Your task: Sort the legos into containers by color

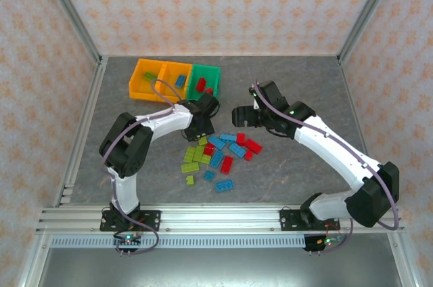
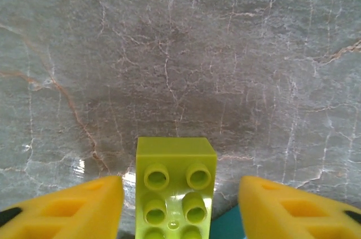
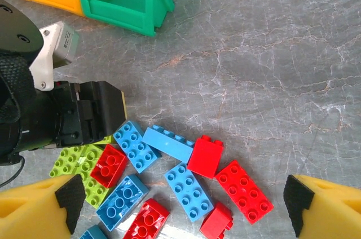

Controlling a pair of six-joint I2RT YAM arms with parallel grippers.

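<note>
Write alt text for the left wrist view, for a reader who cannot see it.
A lime green lego, studs showing, sits between the two yellow fingers of the open left claw, with a gap on each side, so it is not gripped. Beyond it stretches the grey marbled table.

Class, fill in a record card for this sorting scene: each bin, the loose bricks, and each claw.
Left orange bin: sorted lime brick
Middle orange bin: sorted blue brick
Green bin: sorted red bricks
Loose pile: lime, blue and red, mixed on the table
Left claw: open, loose lime brick between its fingers, not gripped
Right claw: open, above the pile
</note>
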